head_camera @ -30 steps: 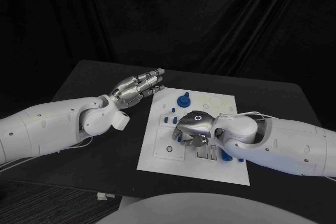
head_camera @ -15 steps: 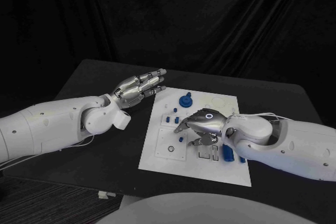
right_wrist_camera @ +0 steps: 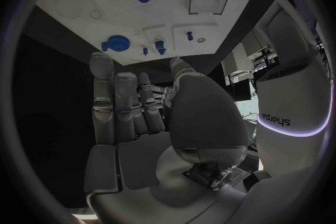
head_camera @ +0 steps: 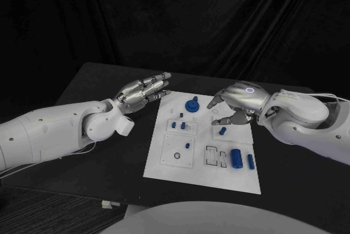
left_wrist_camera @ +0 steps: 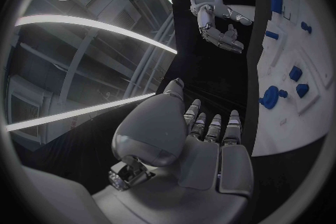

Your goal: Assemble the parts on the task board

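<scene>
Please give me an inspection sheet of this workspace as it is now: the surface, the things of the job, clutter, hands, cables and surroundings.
Surface: black table, bare around the board.
Job's things: white task board lies mid-table; blue parts on it, among them a round knob at the far end and a long cylinder near the right edge.
Clutter: nothing seen.
Hands: left hand open, off the board's far left corner; right hand above the board's far right part, fingers bent down, holding nothing.
Cables: white cable along the right arm.
Surroundings: dark curtain behind.
</scene>
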